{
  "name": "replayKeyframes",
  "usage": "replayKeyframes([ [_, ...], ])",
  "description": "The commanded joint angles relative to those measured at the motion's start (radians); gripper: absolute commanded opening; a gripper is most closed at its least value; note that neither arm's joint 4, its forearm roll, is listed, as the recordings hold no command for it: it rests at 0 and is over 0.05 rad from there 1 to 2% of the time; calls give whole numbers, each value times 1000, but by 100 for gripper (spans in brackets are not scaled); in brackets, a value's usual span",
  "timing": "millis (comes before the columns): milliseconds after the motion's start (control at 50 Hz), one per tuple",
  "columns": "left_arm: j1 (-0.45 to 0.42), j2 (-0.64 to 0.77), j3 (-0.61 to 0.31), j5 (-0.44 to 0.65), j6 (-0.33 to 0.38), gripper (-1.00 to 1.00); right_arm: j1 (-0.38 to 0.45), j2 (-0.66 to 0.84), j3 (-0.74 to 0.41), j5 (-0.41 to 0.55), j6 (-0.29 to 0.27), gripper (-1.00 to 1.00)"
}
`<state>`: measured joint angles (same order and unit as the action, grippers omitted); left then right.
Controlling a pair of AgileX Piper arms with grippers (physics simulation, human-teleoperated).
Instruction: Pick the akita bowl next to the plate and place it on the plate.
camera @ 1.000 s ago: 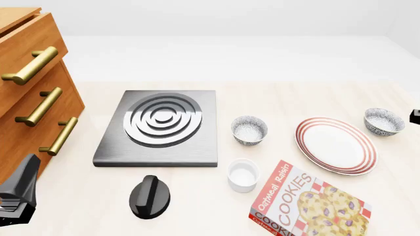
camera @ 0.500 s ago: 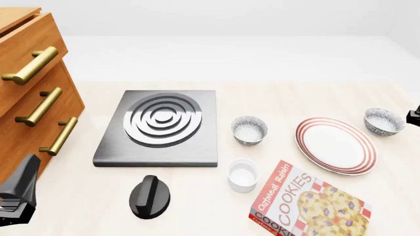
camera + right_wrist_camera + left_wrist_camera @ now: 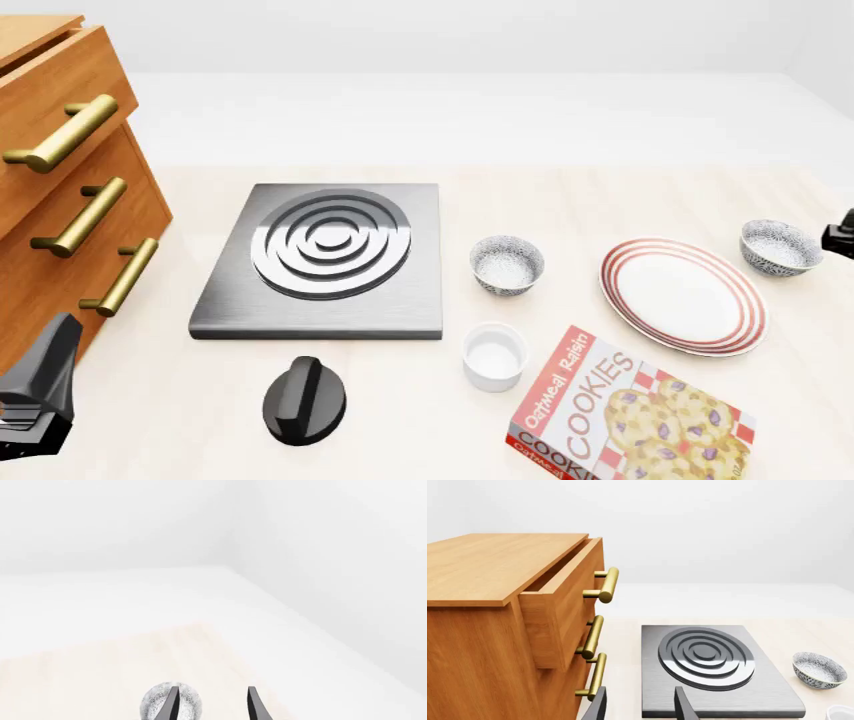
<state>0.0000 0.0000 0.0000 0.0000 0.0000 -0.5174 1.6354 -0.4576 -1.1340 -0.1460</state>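
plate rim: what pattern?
The plate is white with thin red concentric stripes around its rim. Shows best in the front view.

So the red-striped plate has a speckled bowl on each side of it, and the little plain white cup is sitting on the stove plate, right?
Not quite. The front view shows the plain white cup on the bare table, in front of the stove plate and beside the cookie box. The rest holds: the red-striped plate has a speckled bowl on its left and its right.

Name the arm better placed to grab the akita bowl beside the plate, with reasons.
Right. The right gripper is open, right by the akita bowl at the plate's far-right edge. The left gripper sits near the drawers, across the table.
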Motion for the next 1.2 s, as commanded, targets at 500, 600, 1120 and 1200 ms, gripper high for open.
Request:
replayKeyframes([
  [500,0,0,0,0,0,100,-16,62,-107,162,40,100],
  [600,0,0,0,0,0,100,-17,73,-119,173,44,100],
  [1120,0,0,0,0,0,100,-11,105,-171,238,63,100],
  [1200,0,0,0,0,0,100,-8,105,-182,250,66,100],
])
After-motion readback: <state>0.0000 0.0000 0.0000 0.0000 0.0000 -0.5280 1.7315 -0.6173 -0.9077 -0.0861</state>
